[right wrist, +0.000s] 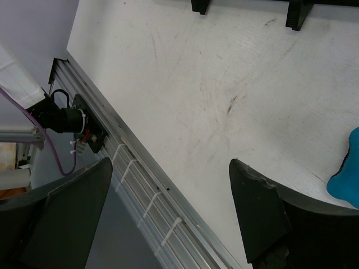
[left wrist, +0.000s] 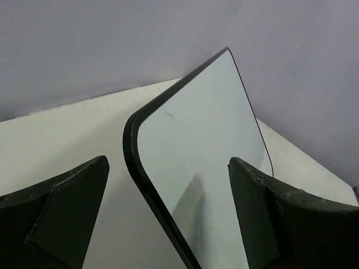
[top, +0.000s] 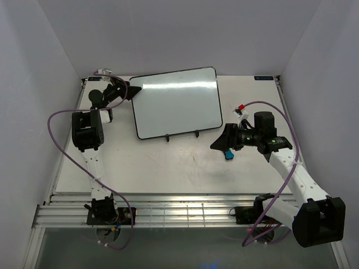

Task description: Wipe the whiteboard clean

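Note:
The whiteboard (top: 176, 103) leans on a black wire stand (top: 167, 137) at the back middle of the table. Its surface shows no marks, only a glare stripe. My left gripper (top: 133, 91) is open at the board's upper left corner. In the left wrist view that rounded corner (left wrist: 190, 140) lies between the spread fingers (left wrist: 263, 207), with no contact visible. My right gripper (top: 219, 144) is open and empty, well above the table to the right of the stand. A small blue eraser (top: 228, 154) lies on the table below it, seen at the right edge of the right wrist view (right wrist: 345, 179).
The stand's two black feet (right wrist: 297, 14) sit ahead of my right gripper. The table's aluminium front rail (top: 168, 213) runs along the near edge, with the left arm's base (right wrist: 67, 120) on it. White walls enclose the table at the back and both sides.

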Controlling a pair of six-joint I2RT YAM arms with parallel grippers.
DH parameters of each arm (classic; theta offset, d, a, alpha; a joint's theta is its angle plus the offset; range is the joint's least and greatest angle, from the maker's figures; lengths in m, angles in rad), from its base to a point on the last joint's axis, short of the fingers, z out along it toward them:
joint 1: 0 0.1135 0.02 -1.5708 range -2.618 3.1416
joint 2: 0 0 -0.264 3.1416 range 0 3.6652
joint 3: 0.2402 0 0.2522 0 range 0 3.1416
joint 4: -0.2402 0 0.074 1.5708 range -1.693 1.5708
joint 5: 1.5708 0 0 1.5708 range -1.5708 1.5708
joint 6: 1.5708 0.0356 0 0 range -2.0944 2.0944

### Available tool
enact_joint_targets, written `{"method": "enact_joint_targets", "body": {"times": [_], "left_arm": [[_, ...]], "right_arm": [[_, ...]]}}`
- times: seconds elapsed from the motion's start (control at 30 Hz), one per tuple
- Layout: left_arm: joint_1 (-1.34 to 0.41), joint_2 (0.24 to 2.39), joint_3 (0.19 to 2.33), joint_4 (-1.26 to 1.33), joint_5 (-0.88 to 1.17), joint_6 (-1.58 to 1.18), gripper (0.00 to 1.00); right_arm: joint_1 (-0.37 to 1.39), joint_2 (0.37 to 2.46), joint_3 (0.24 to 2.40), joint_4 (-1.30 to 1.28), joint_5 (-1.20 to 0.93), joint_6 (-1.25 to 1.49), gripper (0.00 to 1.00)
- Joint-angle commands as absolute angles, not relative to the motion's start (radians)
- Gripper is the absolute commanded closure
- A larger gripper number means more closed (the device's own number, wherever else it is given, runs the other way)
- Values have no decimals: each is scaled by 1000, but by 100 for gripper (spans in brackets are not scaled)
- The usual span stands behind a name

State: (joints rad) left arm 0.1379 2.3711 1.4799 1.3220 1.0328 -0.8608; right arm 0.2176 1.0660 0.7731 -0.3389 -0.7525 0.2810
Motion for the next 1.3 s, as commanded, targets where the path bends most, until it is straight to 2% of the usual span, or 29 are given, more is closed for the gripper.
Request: {"method": "enact_joint_targets", "body": {"times": [0.0, 0.27, 0.43, 0.53, 0.6, 0.67, 0.87, 0.97, 1.27], "left_arm": [[156, 2275, 1468, 1690, 1026, -856, 2], [225, 2166, 1300, 1669, 902, -908, 2], [242, 2024, 1181, 1530, 801, -870, 2], [239, 1878, 1147, 1247, 743, -786, 2], [223, 1788, 1137, 952, 663, -659, 2], [187, 1651, 1144, 683, 534, -532, 2], [74, 1381, 1236, -5, 191, -403, 2], [31, 1272, 1158, -127, 79, -422, 2], [15, 783, 920, -414, -40, -324, 2]], "right_arm": [[222, 1058, 790, -304, -778, 282, 10], [222, 1055, 810, -354, -686, 247, 10], [222, 1029, 845, -402, -488, 238, 10], [222, 1016, 883, -446, -393, 227, 10], [222, 1008, 908, -491, -289, 219, 10], [222, 996, 951, -523, -218, 204, 10], [224, 943, 1054, -597, -6, 195, 10], [224, 910, 1078, -597, -5, 196, 10], [222, 847, 1114, -670, -3, 181, 10]]}}
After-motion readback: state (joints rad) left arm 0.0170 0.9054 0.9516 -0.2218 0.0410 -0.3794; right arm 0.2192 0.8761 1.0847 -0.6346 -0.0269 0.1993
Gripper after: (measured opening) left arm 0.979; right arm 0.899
